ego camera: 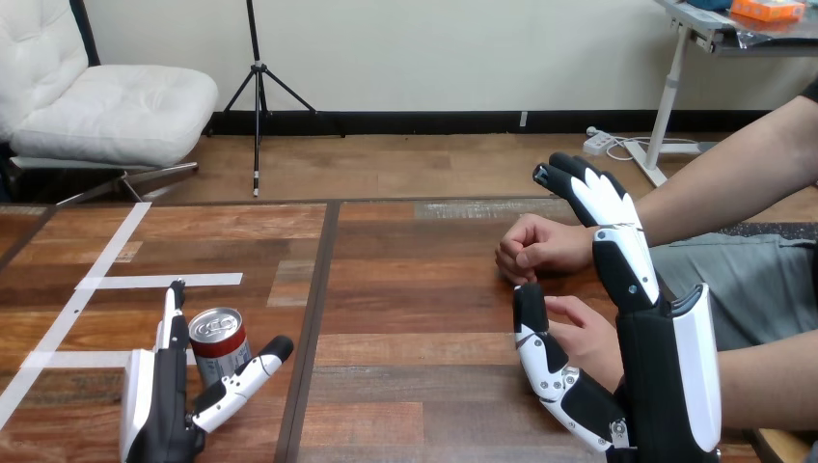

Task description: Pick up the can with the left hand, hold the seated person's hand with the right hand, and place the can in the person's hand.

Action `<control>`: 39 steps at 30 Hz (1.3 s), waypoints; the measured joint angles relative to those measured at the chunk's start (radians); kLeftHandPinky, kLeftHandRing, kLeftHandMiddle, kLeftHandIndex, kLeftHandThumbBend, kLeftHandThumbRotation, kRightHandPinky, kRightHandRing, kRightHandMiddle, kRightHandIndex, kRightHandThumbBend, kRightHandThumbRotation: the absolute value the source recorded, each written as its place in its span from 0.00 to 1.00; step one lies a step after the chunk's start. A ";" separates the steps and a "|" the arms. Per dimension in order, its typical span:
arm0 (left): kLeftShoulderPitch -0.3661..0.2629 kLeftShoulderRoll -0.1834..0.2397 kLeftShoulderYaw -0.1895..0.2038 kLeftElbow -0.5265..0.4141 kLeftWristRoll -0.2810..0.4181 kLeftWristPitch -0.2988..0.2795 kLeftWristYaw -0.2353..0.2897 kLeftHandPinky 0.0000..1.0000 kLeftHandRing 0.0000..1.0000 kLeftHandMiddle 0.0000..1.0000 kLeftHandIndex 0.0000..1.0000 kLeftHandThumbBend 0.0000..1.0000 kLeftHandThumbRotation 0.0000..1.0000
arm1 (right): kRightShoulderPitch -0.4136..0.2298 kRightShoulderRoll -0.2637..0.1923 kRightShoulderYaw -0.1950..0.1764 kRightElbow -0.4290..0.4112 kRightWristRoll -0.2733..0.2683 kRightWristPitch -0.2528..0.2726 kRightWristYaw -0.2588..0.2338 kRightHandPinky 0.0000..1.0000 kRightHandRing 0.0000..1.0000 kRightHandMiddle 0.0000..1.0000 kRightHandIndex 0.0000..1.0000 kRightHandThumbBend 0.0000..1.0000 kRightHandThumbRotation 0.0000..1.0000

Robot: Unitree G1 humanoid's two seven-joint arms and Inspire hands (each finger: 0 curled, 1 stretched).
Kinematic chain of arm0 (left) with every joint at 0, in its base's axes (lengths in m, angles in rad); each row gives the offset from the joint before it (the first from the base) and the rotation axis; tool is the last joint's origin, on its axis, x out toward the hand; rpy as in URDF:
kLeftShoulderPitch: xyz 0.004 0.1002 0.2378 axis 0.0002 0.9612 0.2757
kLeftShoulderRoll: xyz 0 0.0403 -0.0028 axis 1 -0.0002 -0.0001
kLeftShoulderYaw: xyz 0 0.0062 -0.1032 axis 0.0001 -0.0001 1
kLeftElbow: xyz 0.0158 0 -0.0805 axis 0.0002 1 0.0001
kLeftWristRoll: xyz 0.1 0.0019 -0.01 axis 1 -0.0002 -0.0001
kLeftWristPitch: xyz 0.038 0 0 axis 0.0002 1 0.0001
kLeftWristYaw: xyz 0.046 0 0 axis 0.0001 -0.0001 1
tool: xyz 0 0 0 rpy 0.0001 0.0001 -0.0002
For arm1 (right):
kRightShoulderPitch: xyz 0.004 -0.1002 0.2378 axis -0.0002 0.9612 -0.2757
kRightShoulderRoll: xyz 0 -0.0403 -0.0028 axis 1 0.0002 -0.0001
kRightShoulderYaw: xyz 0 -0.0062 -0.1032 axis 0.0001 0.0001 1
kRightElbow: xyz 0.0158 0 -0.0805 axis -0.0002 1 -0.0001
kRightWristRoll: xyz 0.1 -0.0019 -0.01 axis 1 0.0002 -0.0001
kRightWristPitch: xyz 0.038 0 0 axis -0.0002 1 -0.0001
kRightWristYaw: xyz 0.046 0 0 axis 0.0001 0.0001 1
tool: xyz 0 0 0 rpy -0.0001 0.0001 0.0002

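A silver-topped can with a red band point(218, 343) stands upright on the wooden table point(415, 289) at the lower left. My left hand point(169, 405) is open around it, straight fingers on the can's left side and the thumb stretched along its right. My right hand point(617, 328) is open at the right, fingers straight and pointing away, thumb spread to the left. The person's nearer hand point(588, 338) lies between that thumb and palm, apart or touching I cannot tell. The person's farther hand point(535, 246) rests as a loose fist on the table just left of my right fingers.
White tape strips point(159, 281) mark the table's left part. A dark seam point(318, 318) runs down the table just right of the can. The person's forearm point(723, 183) reaches in from the right edge.
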 measured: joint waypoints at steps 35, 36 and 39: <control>-0.050 0.018 -0.032 0.035 -0.002 0.019 0.015 1.00 1.00 1.00 1.00 1.00 0.53 | 0.008 0.001 -0.007 0.000 -0.001 -0.006 0.013 0.96 0.94 0.91 0.86 0.21 0.00; -0.050 0.018 -0.032 0.036 -0.002 0.019 0.016 1.00 1.00 1.00 1.00 1.00 0.53 | 0.009 0.001 -0.007 0.000 -0.001 -0.006 0.014 0.96 0.94 0.91 0.86 0.21 0.00; -0.050 0.018 -0.033 0.037 -0.002 0.019 0.019 1.00 0.99 1.00 1.00 1.00 0.53 | 0.013 0.001 -0.007 0.000 0.000 -0.006 0.016 0.96 0.94 0.91 0.86 0.21 0.00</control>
